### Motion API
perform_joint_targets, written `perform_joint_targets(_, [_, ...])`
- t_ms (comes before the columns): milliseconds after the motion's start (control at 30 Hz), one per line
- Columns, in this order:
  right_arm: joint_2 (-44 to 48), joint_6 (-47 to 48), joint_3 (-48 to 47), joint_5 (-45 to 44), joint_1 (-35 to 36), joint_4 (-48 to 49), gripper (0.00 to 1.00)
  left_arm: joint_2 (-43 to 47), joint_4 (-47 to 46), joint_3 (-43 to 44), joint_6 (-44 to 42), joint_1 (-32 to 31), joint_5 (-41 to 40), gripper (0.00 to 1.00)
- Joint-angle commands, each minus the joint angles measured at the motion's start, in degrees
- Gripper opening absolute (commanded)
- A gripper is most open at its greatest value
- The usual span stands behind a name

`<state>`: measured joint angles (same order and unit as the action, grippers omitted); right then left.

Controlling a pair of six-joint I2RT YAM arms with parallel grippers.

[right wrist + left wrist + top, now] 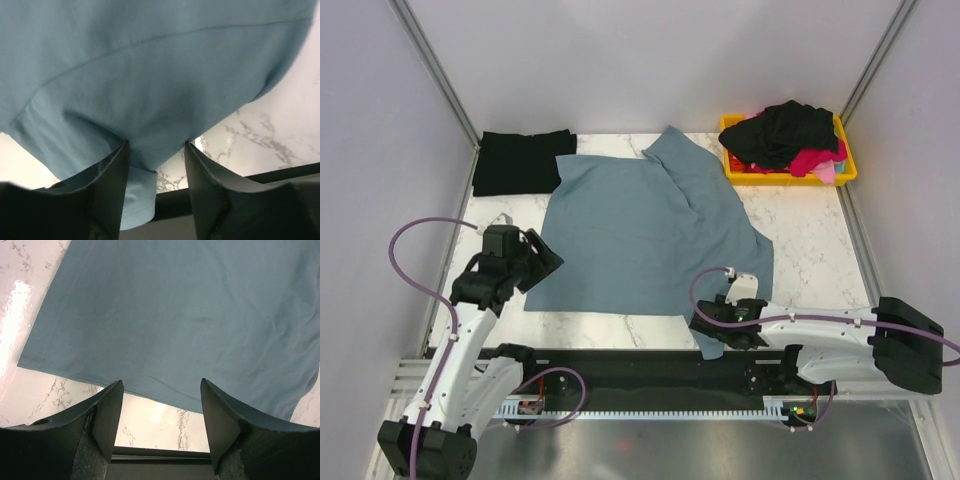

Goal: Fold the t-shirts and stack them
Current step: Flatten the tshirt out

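Nearest the lens on the right wrist: the right gripper point(156, 150), two dark fingers astride the near sleeve of the slate blue-grey cotton t-shirt point(150, 75), with cloth bunched into the gap. Clearly apart, but impossible to tell whether already biting the fabric or only straddling it. That shirt spread mostly flat across the white marbled table point(800, 250), with the cuff of the straddled sleeve drooping over the front edge.

On the other wrist, the left gripper point(161, 385), plainly open, with bare table between the fingers and the shirt's near side edge just beyond the tips, untouched.

Farther back: a folded black t-shirt point(520, 160) at the far left corner, just beside the blue-grey one. At the far right, a yellow plastic bin point(780, 180) heaped with black and pink-red shirts point(785, 130).

Looks like the start of the fold on the blue-grey shirt: taking hold along the near edge, sleeve on one side and hem corner on the other. Next, probably: close the right pinch firmly on the sleeve, ease the left forward over the side edge and close. Then raise both together and carry the edge across. Calls for a matched, level lift, or else a skewed fold.
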<state>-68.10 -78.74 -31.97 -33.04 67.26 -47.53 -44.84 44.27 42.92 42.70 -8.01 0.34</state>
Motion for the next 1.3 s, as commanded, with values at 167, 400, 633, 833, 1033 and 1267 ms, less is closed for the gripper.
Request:
perform_joint_targets(167, [2.79,0.96,3.14,0.09,-0.12,8.24,0.07,-0.25,-0.24,1.29,-2.88,-0.16,1.51,0.71])
perform_joint_targets(400, [3.94,6.47,-6.86,-6.85,-0.38,2.19,0.0,0.1,-0.77,1.2,-3.15,-0.25,1.86,0.71])
perform_joint_targets(633, [-10.46,22.54,-33.31,-8.2,-7.13,-4.43,0.0,0.63,-0.94,0.85,-2.97,-0.25,1.77,0.71])
perform_joint_targets(833, [-21.53,37.94,-36.65,8.84,-28.04,12.87,0.62,0.55,-1.12,0.59,-2.88,-0.51,2.39,0.71])
perform_joint_targets(1033, [-21.05,41.92,-41.18,9.48,-32.02,8.33,0.75,0.63,-1.12,0.77,-3.5,-1.04,3.71,0.71])
perform_joint_targets(1267, [-9.68,31.21,-26.5,10.63,-18.07,9.81,0.73,-0.33,-2.26,0.06,-2.88,-1.48,3.7,0.71])
